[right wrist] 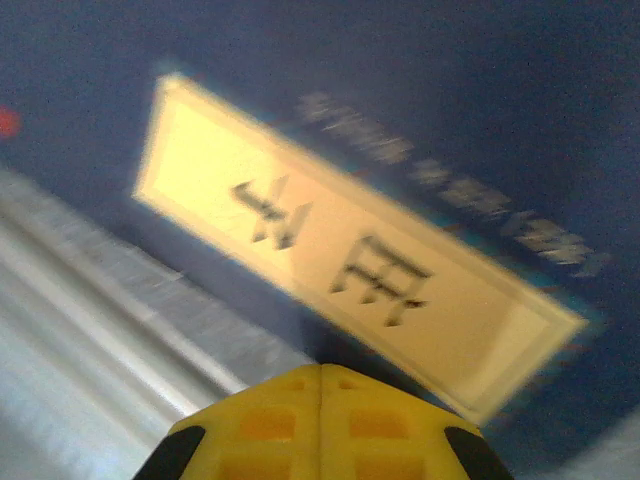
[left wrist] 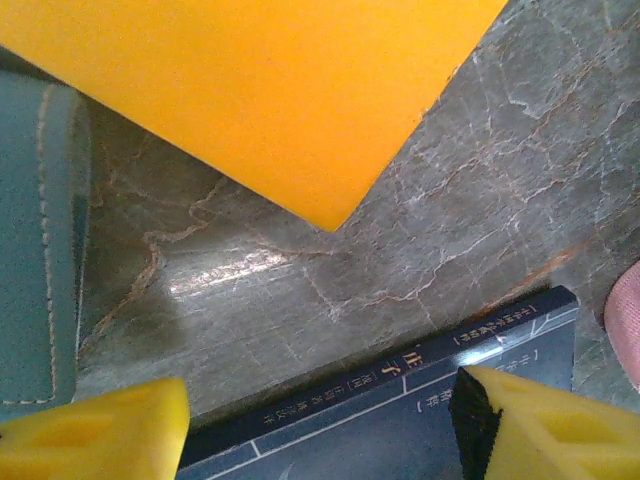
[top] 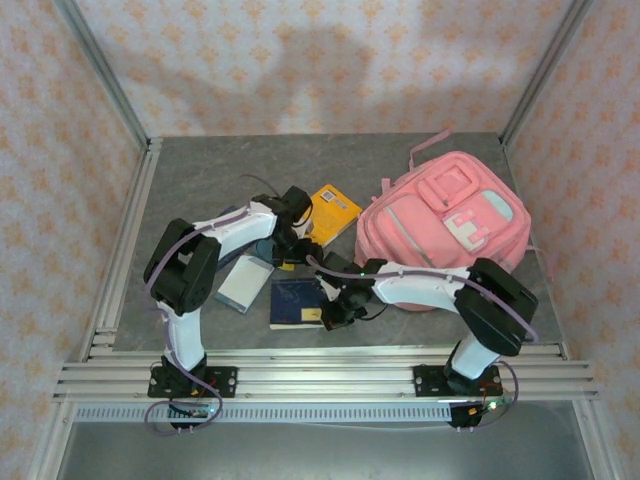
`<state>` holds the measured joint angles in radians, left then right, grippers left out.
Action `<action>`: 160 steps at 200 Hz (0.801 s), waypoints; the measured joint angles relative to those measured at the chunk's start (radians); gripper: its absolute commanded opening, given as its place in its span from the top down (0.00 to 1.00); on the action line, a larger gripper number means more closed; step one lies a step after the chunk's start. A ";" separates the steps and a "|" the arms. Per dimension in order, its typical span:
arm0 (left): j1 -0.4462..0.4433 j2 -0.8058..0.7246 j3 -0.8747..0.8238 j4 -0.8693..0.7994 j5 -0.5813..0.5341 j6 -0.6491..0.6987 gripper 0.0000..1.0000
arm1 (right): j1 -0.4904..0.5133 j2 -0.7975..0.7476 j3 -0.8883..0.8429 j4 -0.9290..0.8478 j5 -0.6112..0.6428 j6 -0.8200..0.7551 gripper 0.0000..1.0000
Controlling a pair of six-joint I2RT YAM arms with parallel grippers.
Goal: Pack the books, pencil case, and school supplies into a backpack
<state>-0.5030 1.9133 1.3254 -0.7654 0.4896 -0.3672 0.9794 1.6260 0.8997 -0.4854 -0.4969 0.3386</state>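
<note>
The navy book (top: 297, 303) lies flat, left of the backpack (top: 445, 225). The right gripper (right wrist: 320, 390), its 2 fingers pressed together on nothing, should spread before taking the book's edge. The left gripper (left wrist: 320, 440) gapes wide, empty.
</note>
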 measured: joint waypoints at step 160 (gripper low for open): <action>-0.001 -0.093 -0.186 0.031 0.012 -0.104 0.29 | -0.252 0.158 0.244 -0.040 0.253 -0.024 0.93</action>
<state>-0.5041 1.8198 1.1393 -0.7341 0.5014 -0.4713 0.7277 1.7840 1.1435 -0.5259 -0.2436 0.3141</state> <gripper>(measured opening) 0.710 0.046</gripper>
